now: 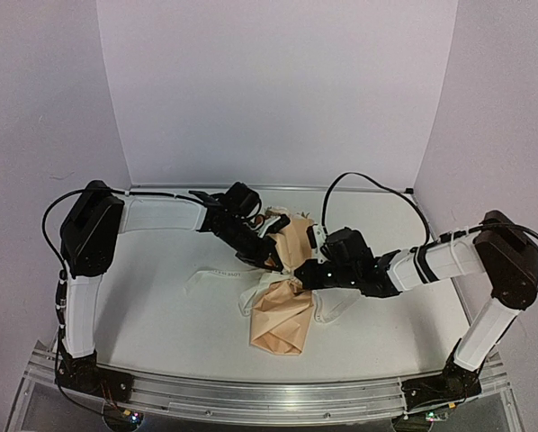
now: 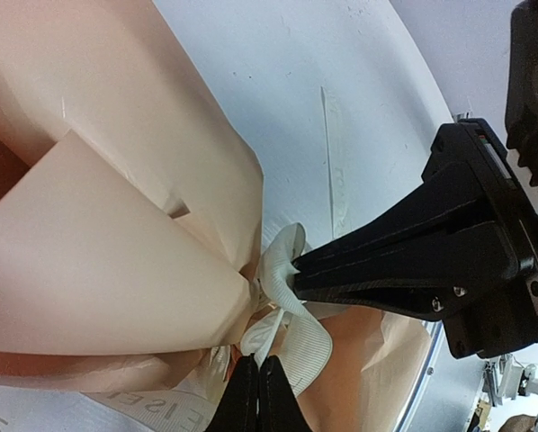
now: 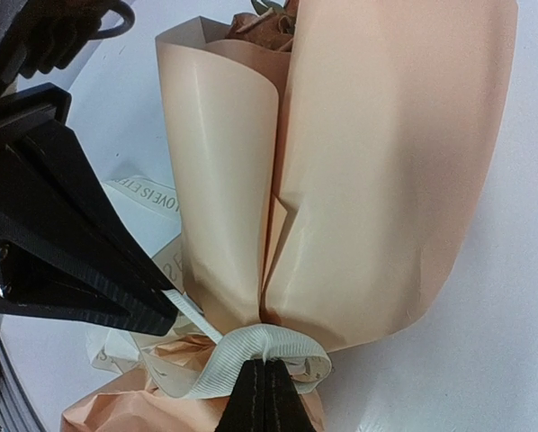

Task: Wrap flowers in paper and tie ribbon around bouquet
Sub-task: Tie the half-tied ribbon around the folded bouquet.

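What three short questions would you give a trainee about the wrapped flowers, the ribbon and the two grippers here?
1. True or false: the ribbon lies across the narrow waist of the bouquet.
2. Choose one: what do the left gripper and the right gripper each pinch? A) the ribbon B) a bare stem C) nothing
3. Fill in: the flowers show at the bouquet's ___ end.

Key: 1 true. 2 A. 3 wide.
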Controlling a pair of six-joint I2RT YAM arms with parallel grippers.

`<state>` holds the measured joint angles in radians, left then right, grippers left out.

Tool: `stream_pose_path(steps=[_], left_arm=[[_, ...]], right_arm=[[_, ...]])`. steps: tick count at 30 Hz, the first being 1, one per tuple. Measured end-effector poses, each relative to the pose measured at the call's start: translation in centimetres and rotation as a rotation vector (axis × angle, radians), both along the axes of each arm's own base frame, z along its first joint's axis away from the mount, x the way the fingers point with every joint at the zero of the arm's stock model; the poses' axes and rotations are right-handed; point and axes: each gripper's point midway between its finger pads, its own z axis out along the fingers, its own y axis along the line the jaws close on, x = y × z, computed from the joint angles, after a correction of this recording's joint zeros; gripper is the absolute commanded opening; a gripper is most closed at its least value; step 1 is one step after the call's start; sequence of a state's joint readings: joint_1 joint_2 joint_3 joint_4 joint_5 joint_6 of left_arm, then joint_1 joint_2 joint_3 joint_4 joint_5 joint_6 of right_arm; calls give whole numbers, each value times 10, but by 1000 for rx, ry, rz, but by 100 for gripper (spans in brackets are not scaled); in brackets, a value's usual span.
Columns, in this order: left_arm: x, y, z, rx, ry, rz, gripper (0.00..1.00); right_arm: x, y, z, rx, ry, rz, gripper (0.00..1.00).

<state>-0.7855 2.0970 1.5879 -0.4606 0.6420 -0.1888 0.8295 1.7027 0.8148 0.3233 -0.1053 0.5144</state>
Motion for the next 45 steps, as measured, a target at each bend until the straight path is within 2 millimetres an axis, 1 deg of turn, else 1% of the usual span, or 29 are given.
stream_pose_path(steps=[10,15,21,24,26,29,31,34,39,45], left_arm=[[0,2,3,-3,-2,1,0],[0,3,10,-16,-6,1,0],[-1,2,17,-40,14,-8,0],[0,1,26,-58,33,-11,0],[2,-3,37,-78,43,-16,0],[7,-11,51,-108,57,-19,0],[11,-15,56,-125,84,-16,0],[16,-20,54,-136,130,-3,0],[20,-26,40,-133,235,52,0],[27,-35,41,-167,309,112,0]], right_arm=[[4,-6,11,-14,-49,-14,0],[6,-7,16,-10,-65,-12,0],[6,-7,18,-8,-68,-10,0],[6,-7,22,-6,-77,-9,0],[8,-8,27,2,-88,-13,0],[15,-13,38,12,-104,-32,0],[19,-16,41,8,-105,-43,0],[24,-22,41,-12,-98,-59,0],[29,-34,35,-48,-72,-79,0],[36,-42,35,-70,-58,-95,0]])
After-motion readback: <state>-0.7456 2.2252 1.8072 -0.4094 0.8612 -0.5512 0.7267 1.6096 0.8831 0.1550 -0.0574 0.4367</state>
